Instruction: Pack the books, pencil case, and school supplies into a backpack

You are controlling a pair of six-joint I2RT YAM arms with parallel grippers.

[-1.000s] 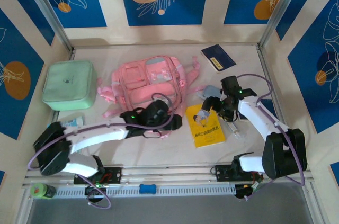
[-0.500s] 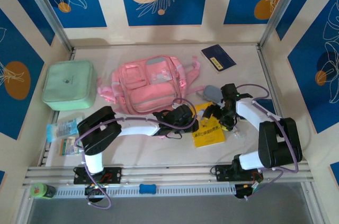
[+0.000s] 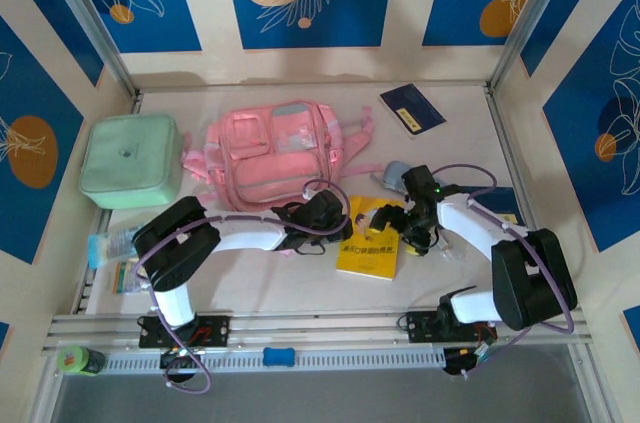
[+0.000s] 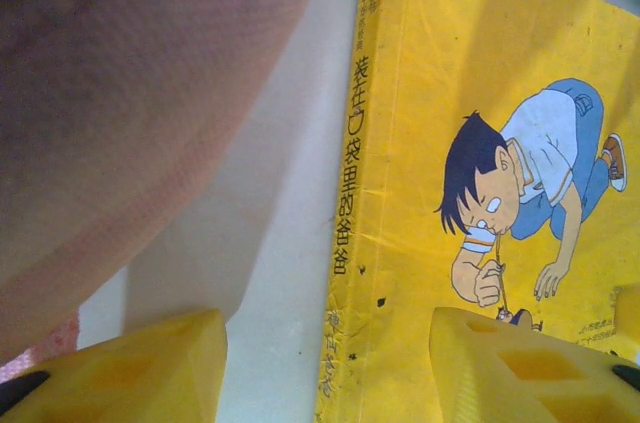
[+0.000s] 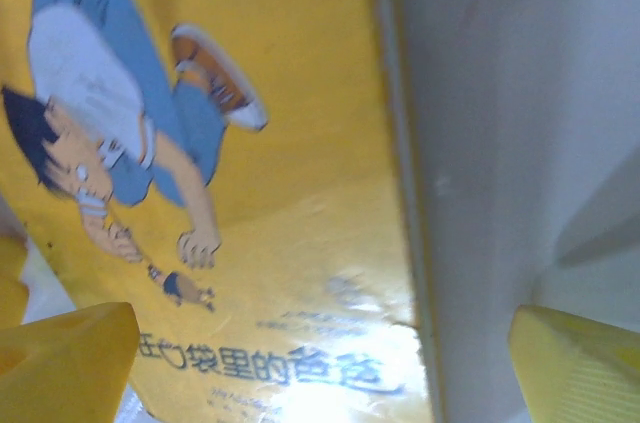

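Because the thin yellow book (image 4: 470,93) looks light and bendy, its spine under the released left gripper (image 4: 330,373) suits pinching, while the right gripper (image 5: 320,363) gapes empty.

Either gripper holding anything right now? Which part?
Nothing is held. The left gripper and right gripper hang, jaws open, over opposite edges of the yellow book.

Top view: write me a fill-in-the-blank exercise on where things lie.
1. The box left of the backpack is ____.
2. The cartoon-cover book is ____.
3. The navy book lies in the far ____ corner.
Missing words: green; yellow; right.
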